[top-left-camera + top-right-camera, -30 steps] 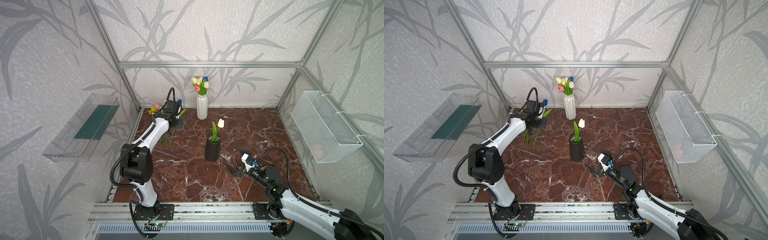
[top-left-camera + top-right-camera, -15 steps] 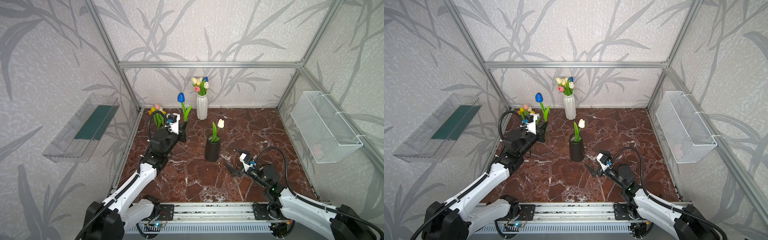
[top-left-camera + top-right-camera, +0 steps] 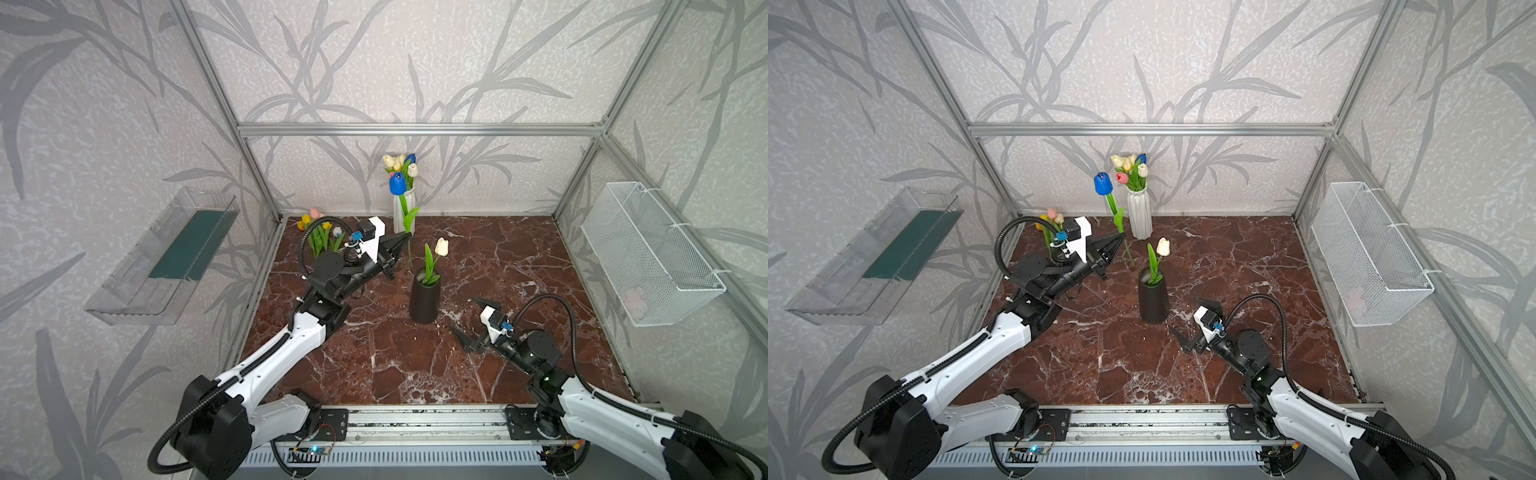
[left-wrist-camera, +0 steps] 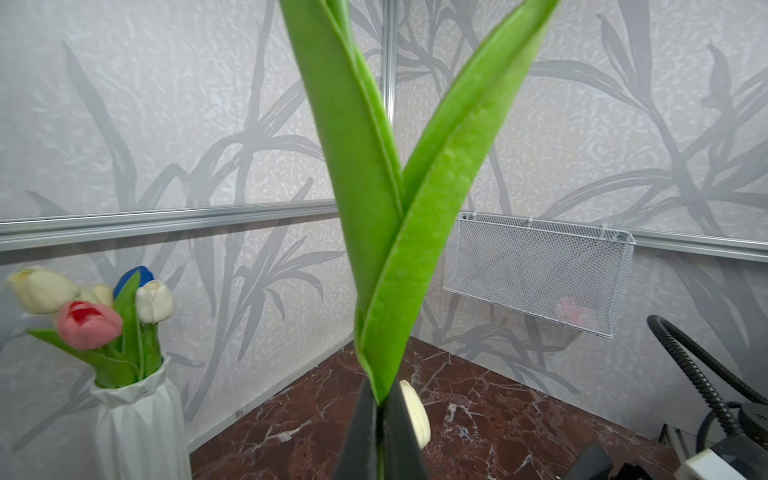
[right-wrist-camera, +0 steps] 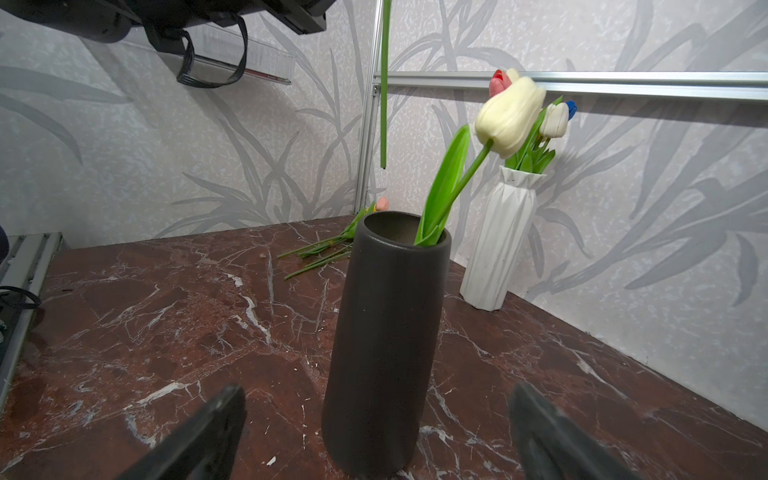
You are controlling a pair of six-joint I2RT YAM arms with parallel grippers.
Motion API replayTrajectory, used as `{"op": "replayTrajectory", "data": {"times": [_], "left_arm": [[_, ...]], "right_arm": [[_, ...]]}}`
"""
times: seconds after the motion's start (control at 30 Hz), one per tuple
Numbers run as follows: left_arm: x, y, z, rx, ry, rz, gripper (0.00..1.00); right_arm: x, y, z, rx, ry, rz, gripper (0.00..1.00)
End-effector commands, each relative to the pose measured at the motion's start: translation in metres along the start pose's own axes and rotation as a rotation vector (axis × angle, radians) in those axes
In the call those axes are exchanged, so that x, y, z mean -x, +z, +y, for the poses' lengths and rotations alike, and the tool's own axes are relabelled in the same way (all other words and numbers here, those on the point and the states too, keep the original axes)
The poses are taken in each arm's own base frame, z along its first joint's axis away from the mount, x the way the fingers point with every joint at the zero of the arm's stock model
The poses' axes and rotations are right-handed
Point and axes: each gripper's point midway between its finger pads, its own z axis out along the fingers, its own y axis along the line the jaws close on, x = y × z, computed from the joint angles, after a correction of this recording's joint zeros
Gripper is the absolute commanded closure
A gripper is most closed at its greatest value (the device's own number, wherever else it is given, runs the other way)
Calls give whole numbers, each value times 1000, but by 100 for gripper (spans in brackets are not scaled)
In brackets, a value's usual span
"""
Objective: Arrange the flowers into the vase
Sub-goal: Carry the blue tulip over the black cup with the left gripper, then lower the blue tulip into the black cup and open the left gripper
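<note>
Plainly, the left gripper (image 3: 408, 236) clamped the upright blue tulip's (image 3: 397, 184) stem; the black vase (image 3: 424, 299) stood just right and nearer.

And here are the two arms, both bolted to black plates (image 3: 332, 424) on the silver rail (image 3: 419, 417). On the left arm (image 3: 299, 336): glossy white shells, black joints, tiny dark screws along the link, a ribbed black hose (image 3: 305, 245) alongside. On the right arm (image 3: 594, 407): same livery, a green light (image 3: 547, 378) glowing on the joint just above the rail. Both the left gripper (image 3: 405, 239) and the right gripper (image 3: 462, 313) wear pointed black fingers, each with a white camera block and a blue plug.
</note>
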Motion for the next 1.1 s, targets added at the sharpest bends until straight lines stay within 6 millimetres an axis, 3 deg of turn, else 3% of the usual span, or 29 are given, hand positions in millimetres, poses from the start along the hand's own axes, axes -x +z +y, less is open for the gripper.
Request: {"op": "replayTrajectory", "data": {"times": [0.0, 0.47, 0.87, 1.07], "left_arm": [[13, 6, -18, -95, 16, -39, 100], [-56, 25, -18, -105, -47, 122, 100], [-114, 18, -13, -63, -29, 290, 100], [-132, 15, -14, -61, -42, 327, 99]], "right_arm": [[10, 3, -1, -5, -12, -27, 1], [7, 5, 0, 3, -11, -20, 1], [9, 3, 1, 7, -12, -23, 1], [9, 3, 1, 8, -12, -24, 1]]}}
